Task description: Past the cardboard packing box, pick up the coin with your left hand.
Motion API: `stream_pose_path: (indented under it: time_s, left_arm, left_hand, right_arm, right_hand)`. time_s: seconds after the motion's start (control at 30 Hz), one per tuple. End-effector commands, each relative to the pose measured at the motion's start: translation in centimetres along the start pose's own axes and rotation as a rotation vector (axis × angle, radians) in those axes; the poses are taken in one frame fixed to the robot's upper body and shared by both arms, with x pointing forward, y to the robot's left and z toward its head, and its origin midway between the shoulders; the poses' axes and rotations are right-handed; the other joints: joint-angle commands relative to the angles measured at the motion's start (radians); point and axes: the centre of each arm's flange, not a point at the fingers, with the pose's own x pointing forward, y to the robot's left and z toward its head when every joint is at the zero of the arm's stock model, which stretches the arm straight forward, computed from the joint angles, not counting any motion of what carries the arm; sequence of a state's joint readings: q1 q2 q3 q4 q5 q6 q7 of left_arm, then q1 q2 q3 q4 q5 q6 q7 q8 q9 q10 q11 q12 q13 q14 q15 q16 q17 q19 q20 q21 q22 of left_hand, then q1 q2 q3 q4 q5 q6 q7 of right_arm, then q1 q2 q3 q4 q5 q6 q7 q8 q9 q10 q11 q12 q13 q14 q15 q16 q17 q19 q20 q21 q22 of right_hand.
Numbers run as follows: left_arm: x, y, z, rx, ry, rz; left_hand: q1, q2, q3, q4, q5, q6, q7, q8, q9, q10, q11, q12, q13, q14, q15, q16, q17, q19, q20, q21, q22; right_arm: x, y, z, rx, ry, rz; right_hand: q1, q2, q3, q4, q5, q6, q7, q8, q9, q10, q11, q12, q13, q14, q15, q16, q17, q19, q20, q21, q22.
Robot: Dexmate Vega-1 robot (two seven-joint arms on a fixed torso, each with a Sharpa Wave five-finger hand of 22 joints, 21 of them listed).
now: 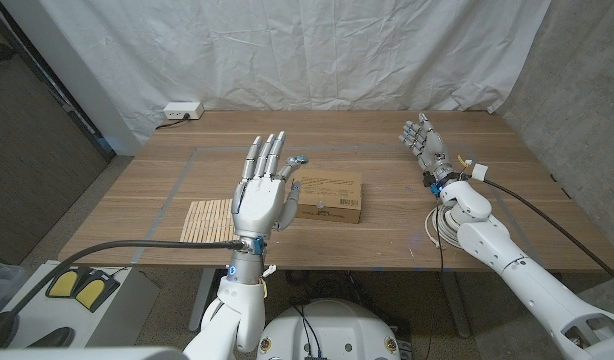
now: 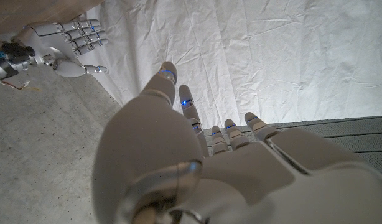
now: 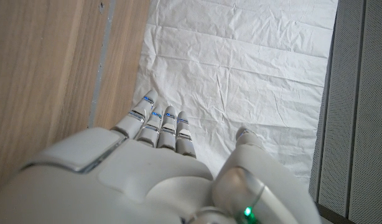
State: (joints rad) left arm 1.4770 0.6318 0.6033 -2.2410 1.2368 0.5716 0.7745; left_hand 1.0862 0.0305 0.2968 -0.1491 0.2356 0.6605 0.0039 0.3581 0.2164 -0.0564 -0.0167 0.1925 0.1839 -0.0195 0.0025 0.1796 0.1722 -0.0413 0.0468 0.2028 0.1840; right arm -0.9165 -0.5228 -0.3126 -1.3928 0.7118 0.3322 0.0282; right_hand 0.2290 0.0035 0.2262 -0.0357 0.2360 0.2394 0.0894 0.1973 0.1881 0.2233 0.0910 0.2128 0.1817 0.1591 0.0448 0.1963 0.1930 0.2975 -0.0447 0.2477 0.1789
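The cardboard packing box [image 1: 329, 196] lies flat near the middle of the table [image 1: 387, 135], with print on its lid. My left hand [image 1: 261, 188] is raised above the table just left of the box, fingers spread and pointing up, holding nothing; it covers the box's left end and the table behind it. In the left wrist view, the palm of my left hand [image 2: 209, 168] faces the white curtain. My right hand [image 1: 423, 141] hovers over the right part of the table, fingers apart and empty, and appears too in the left wrist view [image 2: 61, 42]. The right hand [image 3: 160, 168] is held above the wood.
A slatted bamboo mat [image 1: 208, 220] lies at the front left of the table, beside my left forearm. A white power strip [image 1: 182, 110] sits on the far left corner. Coiled white cable [image 1: 443, 226] hangs by my right forearm. A white curtain [image 1: 337, 50] closes the back.
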Motion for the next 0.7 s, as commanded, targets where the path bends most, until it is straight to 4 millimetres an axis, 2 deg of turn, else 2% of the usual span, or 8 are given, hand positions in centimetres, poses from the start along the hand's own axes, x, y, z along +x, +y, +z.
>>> stream_pose_path:
  time_s: [0.03, 0.13, 0.5, 0.7]
  left_arm:
    - [0.2, -0.3, 1.1, 0.051, -0.012, -0.011]
    - [0.4, -0.5, 1.1, 0.06, -0.002, -0.029]
    - [1.2, -1.4, 1.9, 0.077, 0.015, -0.083]
    - [1.3, -2.1, 2.3, 0.078, 0.028, -0.138]
  left_hand:
    - [0.018, 0.002, 0.005, 0.001, -0.006, 0.047, -0.003, 0.018, 0.002, 0.01, -0.022, 0.01, 0.002, 0.009, -0.012, 0.006, 0.001, -0.001, 0.012, 0.009, 0.004]
    - [0.023, 0.002, 0.004, 0.002, -0.01, 0.07, -0.007, 0.025, 0.003, 0.022, -0.033, 0.014, 0.002, 0.02, -0.024, 0.009, 0.002, 0.006, 0.016, 0.012, 0.005]
    - [0.029, 0.001, 0.003, 0.002, -0.013, 0.071, -0.009, 0.022, 0.004, 0.021, -0.037, 0.012, 0.002, 0.02, -0.026, 0.007, 0.002, 0.009, 0.017, 0.013, 0.005]
    - [0.033, 0.001, 0.001, 0.003, -0.016, 0.074, -0.009, 0.022, 0.007, 0.026, -0.062, 0.013, 0.002, 0.018, -0.043, 0.005, 0.002, 0.008, 0.017, 0.013, 0.005]
  right_arm:
    - [0.0, -0.3, -0.4, 0.009, 0.011, 0.0]
    - [0.0, -0.5, -0.6, 0.024, 0.015, -0.003]
    - [0.1, -0.8, -0.6, 0.026, 0.012, -0.004]
    - [0.4, -0.7, -0.8, 0.032, 0.01, -0.001]
  right_hand:
    - [0.003, 0.01, 0.001, -0.004, -0.001, 0.009, -0.002, 0.001, 0.002, 0.009, 0.001, 0.001, 0.003, 0.007, 0.002, 0.003, 0.002, 0.007, -0.01, -0.001, 0.006]
    - [0.003, 0.01, 0.001, -0.005, -0.001, 0.009, -0.002, 0.001, 0.002, 0.01, 0.002, 0.002, 0.003, 0.009, 0.002, 0.003, 0.002, 0.009, -0.01, -0.001, 0.006]
    - [0.003, 0.011, 0.0, -0.005, -0.001, 0.011, -0.003, 0.001, 0.002, 0.013, 0.001, 0.003, 0.003, 0.013, 0.001, 0.004, 0.003, 0.014, -0.011, -0.002, 0.006]
    - [0.003, 0.011, 0.0, -0.006, -0.001, 0.01, -0.003, 0.001, 0.002, 0.014, 0.002, 0.003, 0.003, 0.013, 0.001, 0.004, 0.003, 0.014, -0.011, -0.002, 0.006]
